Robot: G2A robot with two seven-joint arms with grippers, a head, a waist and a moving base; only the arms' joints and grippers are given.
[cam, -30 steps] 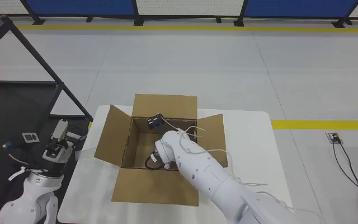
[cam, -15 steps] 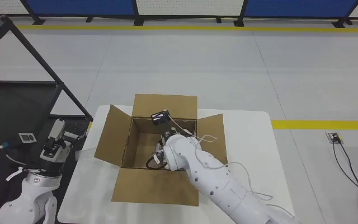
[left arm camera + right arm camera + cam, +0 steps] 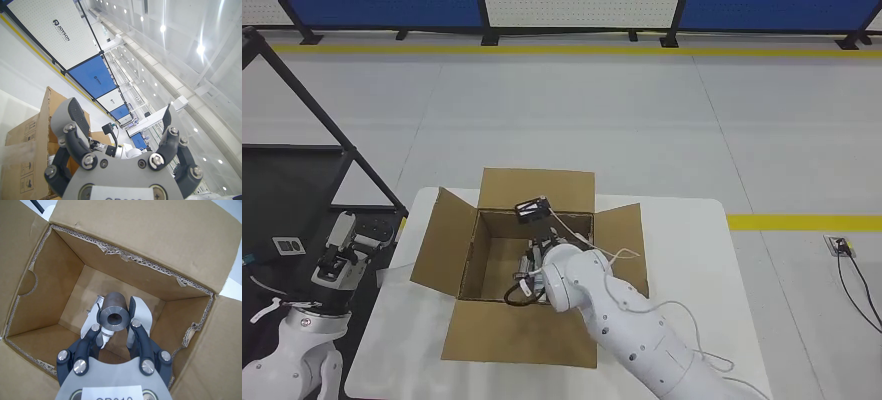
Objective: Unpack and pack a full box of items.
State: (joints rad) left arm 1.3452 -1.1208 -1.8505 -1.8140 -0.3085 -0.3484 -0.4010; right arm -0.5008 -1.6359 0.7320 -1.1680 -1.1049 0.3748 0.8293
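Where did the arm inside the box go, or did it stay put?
It moved. The right arm's black wrist camera slid slightly toward the cardboard box's right wall, measured against the far flap.

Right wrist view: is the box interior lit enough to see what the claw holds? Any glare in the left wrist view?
Right wrist view: box interior evenly lit, floor dimmer; the metal cylinder in the right claw shows plainly. Left wrist view: ceiling lamps flare into streaks, clear of the open left claw.
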